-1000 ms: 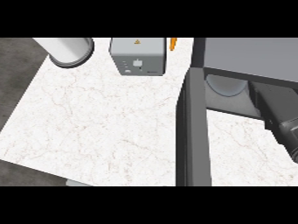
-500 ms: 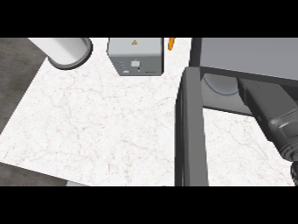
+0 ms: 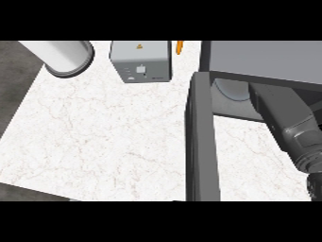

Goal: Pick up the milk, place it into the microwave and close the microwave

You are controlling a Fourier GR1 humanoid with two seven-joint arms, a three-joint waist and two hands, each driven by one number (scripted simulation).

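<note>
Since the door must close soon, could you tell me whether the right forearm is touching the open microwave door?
Apart. In the head view a strip of white counter shows between the right forearm and the open microwave door.

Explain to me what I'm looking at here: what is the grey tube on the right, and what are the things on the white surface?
You are looking steeply down from the robot's head at a kitchen counter with a white marbled top. The grey tube at the right is the robot's right forearm, reaching into an open microwave. Its hand is hidden inside, so I cannot tell what it holds, and no milk shows anywhere. The long dark bar running down the middle is the microwave's door, swung open and seen edge-on. Inside, a pale round turntable shows. At the top stand a grey box with an orange mark, perhaps a toaster, and a white cylinder upright near the counter's left edge. A small orange thing shows to the right of the box. The left hand is out of view.
</note>
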